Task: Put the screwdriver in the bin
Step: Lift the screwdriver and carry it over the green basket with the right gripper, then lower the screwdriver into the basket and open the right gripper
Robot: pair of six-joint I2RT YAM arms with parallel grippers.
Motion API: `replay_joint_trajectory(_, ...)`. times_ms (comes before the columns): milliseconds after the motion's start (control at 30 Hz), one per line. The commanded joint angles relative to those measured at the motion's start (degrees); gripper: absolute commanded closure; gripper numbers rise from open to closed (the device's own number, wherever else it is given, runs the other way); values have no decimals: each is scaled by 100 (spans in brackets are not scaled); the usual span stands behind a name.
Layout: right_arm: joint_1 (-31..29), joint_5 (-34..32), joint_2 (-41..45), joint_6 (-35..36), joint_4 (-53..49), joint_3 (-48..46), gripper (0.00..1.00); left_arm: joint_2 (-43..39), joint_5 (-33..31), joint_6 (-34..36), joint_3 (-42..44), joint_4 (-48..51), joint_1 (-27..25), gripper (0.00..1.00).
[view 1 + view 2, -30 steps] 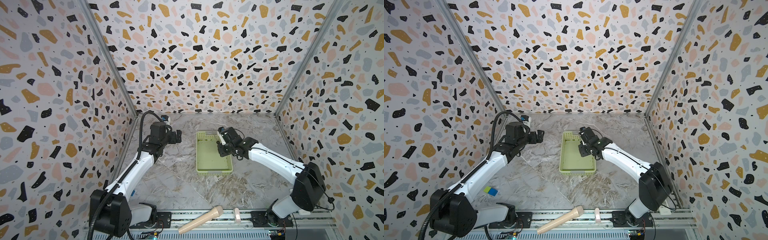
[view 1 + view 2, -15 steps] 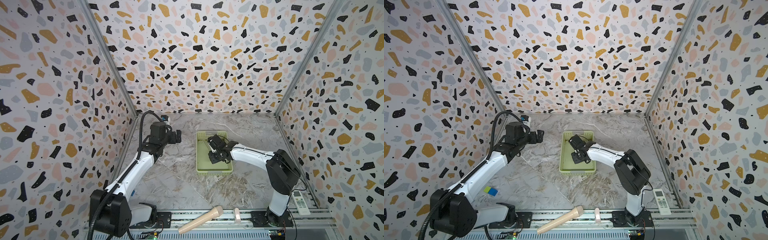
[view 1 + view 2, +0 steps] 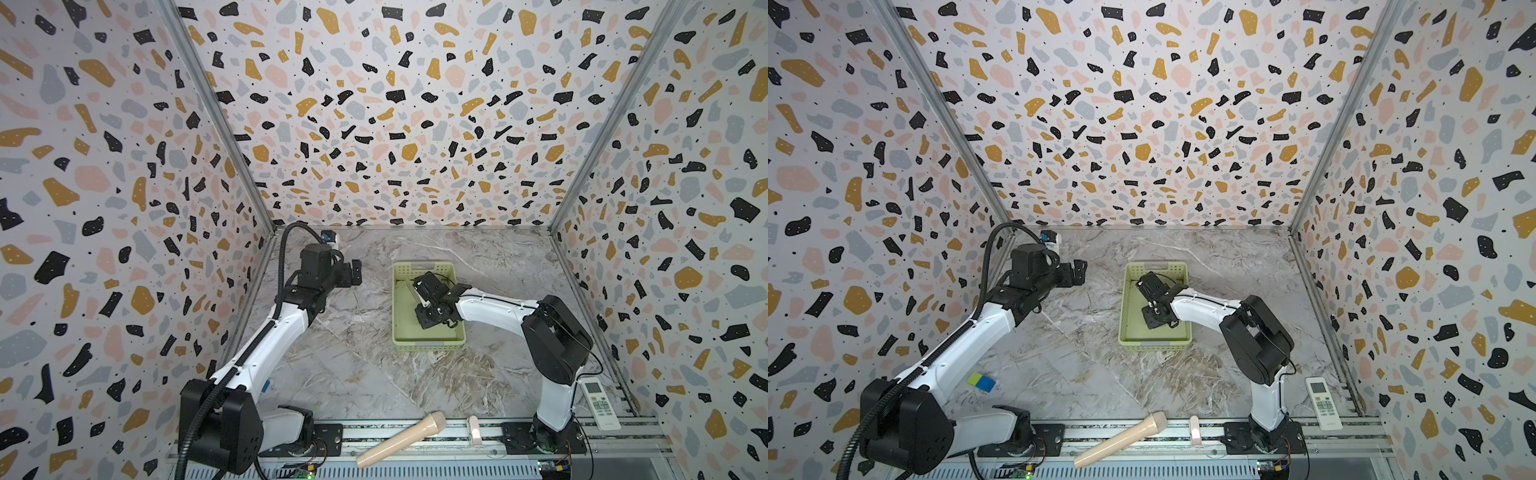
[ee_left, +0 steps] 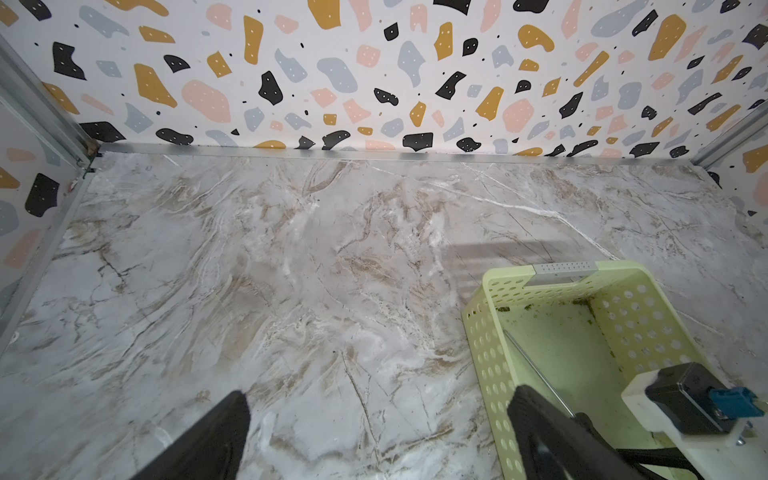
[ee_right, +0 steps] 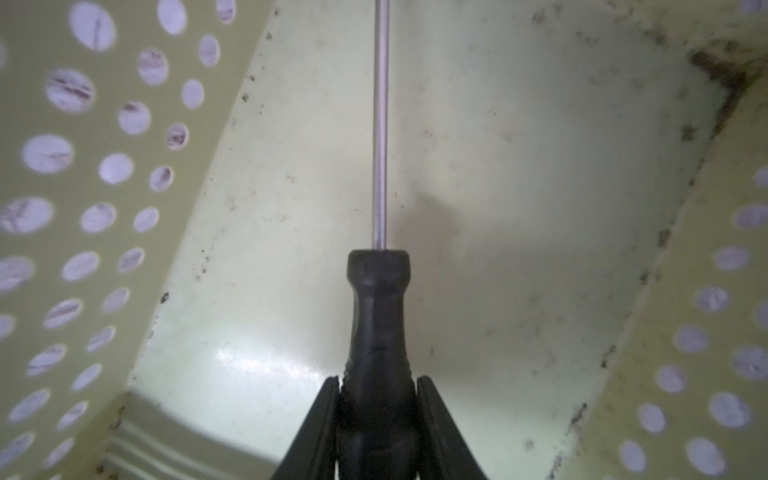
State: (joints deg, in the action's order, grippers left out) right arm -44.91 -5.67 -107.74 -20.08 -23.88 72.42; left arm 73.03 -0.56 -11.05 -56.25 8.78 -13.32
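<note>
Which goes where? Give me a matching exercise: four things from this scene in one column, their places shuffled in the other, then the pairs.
Things:
1. screwdriver
2. bin
3. beige cylinder
4. remote control

Places:
A. lying across the front rail, near the middle
B. far right at the front edge
C. clamped in the right tool, down inside the bin
D. standing on the marble table

Pairs: 1-C, 2-D, 3-A, 4-B.

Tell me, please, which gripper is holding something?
The right gripper: it is shut on the screwdriver inside the bin, while the left gripper is open and empty.
</note>
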Motion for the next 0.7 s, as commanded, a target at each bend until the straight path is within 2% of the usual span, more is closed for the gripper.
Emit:
replay_joint_trajectory(0,17,-92,111,26,-11,113,73,-28,-50,113,61,-147,-24,0)
replay_joint_trajectory(167,74,-144,207,61,-72,112,67,-20,-41,112,62,-146,-28,0)
replay_joint_trajectory(367,149,-178,447,139,-152,143,47,9,-32,112,66,-141,-21,0)
replay_joint_trajectory(567,175,-358,1000,272,-538,544,34,-22,-57,112,78,-138,-22,0)
replay_joint_trajectory(667,272,-446,1378,347,-763,875,24,-94,-109,112,122,-205,-28,0)
